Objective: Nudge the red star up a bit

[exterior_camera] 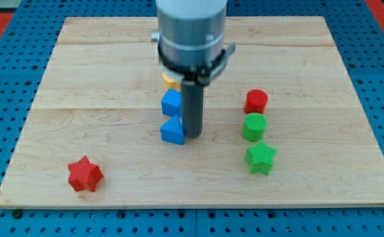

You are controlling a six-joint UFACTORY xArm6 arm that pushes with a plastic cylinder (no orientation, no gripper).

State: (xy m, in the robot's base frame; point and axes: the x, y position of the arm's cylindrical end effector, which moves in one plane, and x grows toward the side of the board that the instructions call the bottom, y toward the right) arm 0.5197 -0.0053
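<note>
The red star is lying near the bottom-left corner of the wooden board, well apart from every other block and with bare wood all around it. My tip is resting near the middle of the board, just beside the blue triangular block, which is sitting at its left; whether the two are touching, I cannot tell. A blue block is standing just above that one, and a yellow block is peeking out from behind the arm's housing. Toward the right edge, a red cylinder, a green cylinder and a green star are lining up in a column. There is no pincer here to be apart or together, only the plain rod. The star is looking small, rigid and light, likely sliding easily on the smooth wood, and its points are likely making it prone to spin. I am judging the best contact to be at the middle of its lower side, pushing toward the top edge gently.
</note>
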